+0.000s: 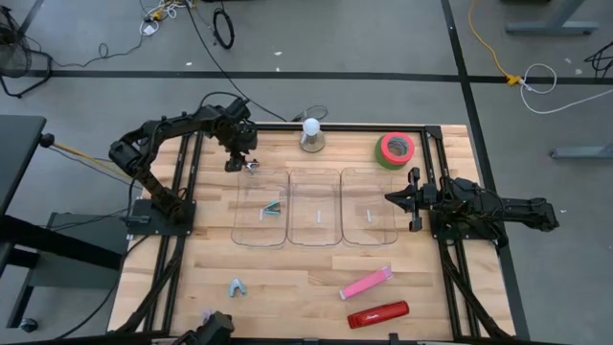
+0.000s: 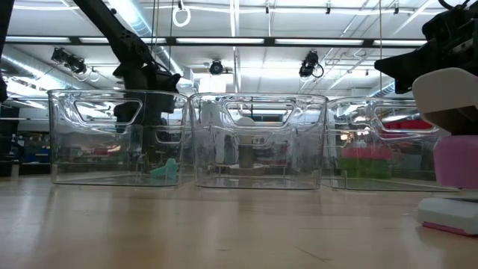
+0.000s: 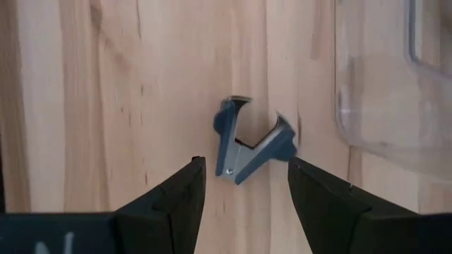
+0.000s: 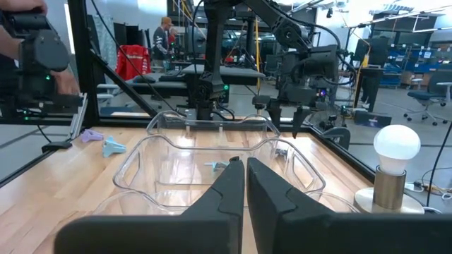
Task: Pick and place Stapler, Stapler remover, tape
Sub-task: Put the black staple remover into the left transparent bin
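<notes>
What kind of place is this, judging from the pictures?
Probably a robotics lab or workshop: a wooden table fitted with dark robot arms, loose cables on the grey floor, and more workstations and people in the room behind.

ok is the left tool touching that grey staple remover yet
Apart. The left wrist view shows the left tool open, bare wood visible between each finger and the staple remover.

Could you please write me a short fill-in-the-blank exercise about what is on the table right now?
1. The left gripper hovers open above a grey staple ____.
2. The green tape roll lies on the table, ____ the three clear bins.
3. The right gripper is ____ and holds nothing.
4. The pink stapler lies beside the ____ stapler.

Missing words: remover; outside; shut; red
</notes>
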You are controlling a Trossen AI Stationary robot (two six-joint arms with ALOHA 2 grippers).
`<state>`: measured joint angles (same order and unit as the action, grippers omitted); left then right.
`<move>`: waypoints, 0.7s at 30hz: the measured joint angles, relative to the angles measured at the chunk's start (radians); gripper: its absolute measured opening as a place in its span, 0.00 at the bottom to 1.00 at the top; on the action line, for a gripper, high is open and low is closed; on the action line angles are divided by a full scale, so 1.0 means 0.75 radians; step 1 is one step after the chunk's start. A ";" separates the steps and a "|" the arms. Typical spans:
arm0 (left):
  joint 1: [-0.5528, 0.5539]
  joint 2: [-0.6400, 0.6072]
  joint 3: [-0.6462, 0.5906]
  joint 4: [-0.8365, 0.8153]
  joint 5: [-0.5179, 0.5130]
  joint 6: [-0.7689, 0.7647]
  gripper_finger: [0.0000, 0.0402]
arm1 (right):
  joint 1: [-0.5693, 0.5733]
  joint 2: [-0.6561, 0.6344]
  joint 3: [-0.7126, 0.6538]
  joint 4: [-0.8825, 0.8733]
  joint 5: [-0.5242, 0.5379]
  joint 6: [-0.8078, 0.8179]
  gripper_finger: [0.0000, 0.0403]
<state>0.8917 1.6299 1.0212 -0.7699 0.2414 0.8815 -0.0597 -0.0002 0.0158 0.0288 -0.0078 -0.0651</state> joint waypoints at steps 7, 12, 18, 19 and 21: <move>0.035 0.012 0.114 0.009 0.023 -0.035 0.48 | 0.000 0.000 0.001 0.000 0.000 0.000 0.05; 0.040 0.108 0.164 -0.002 0.076 -0.036 0.46 | 0.000 0.000 0.000 0.000 0.000 0.000 0.05; 0.038 0.204 0.228 -0.049 0.084 -0.043 0.46 | 0.000 0.000 0.000 0.000 0.000 0.000 0.05; 0.038 0.211 0.230 -0.051 0.086 -0.043 0.46 | 0.000 0.000 0.000 0.000 0.000 0.000 0.05; 0.038 0.226 0.230 -0.061 0.103 -0.037 0.46 | 0.000 0.000 0.001 0.000 0.000 0.000 0.05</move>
<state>0.9202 1.7993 1.1934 -0.8158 0.3189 0.8534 -0.0599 -0.0002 0.0162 0.0288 -0.0080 -0.0650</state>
